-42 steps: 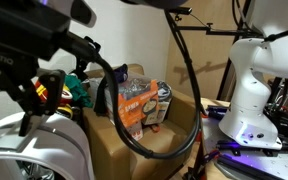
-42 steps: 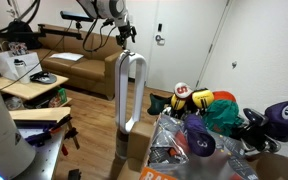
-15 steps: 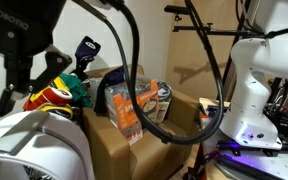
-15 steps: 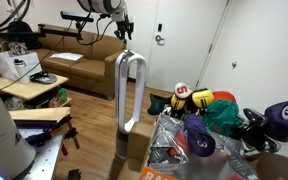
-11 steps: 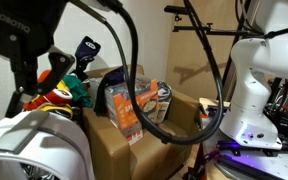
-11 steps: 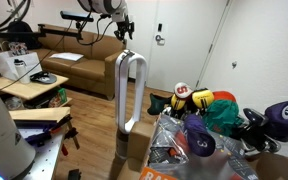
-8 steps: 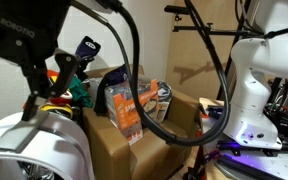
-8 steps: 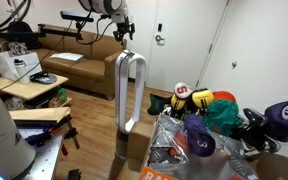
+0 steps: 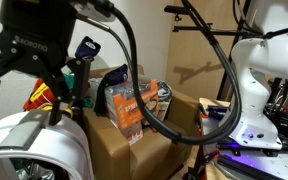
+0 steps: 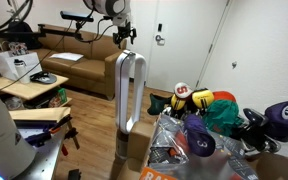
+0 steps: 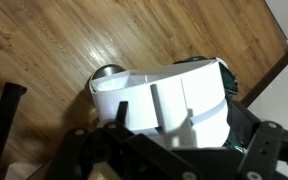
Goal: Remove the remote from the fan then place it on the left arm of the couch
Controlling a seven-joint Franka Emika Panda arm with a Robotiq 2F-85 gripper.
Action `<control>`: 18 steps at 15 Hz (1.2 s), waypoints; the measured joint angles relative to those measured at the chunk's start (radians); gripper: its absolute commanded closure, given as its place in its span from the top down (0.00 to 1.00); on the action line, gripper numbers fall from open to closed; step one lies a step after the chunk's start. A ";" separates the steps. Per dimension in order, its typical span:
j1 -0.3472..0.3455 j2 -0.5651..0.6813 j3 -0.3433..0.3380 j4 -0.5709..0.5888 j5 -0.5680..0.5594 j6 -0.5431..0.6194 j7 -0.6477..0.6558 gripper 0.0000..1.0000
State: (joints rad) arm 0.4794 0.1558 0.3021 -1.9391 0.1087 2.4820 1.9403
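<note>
The fan is a tall white loop tower standing on the wood floor. Its curved top shows at the lower left in an exterior view and from above in the wrist view. A small white raised strip, apparently the remote, lies on the fan's top. My gripper hangs right above that top, open, with its dark fingers on either side of the white band. It is also large and close in an exterior view. The brown couch stands against the far wall behind the fan.
A cardboard box with wrapped food packs and golf club covers stands beside the fan and also shows in the foreground. My own white arm stands beside the box. A desk with clutter is near the couch.
My gripper has moved a little sideways over the fan's top, and its fingers now straddle it. The fan and the couch have not moved.
</note>
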 measured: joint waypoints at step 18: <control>-0.048 0.102 -0.019 0.112 -0.019 -0.229 -0.490 1.00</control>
State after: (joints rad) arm 0.4318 0.2576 0.2835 -1.8276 0.0894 2.2534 1.4502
